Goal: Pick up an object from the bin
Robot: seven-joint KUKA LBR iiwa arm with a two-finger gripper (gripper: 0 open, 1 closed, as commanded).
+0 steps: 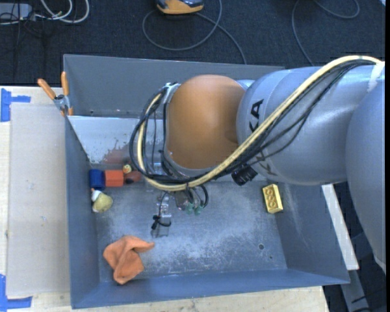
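My gripper [161, 220] hangs below the orange wrist cover near the middle of the bin, a little above the floor. Just below and left of it lies a crumpled orange cloth [125, 257] near the front wall. To the left, by the left wall, sit a blue block [97, 178] joined to an orange-red toy piece [116, 177], and a small pale yellow lump [102, 202] beneath them. Nothing shows between the fingers.
A yellow studded brick [272, 198] lies at the right side of the bin floor, close under the arm. The big arm and its cables cover the back and right of the bin.
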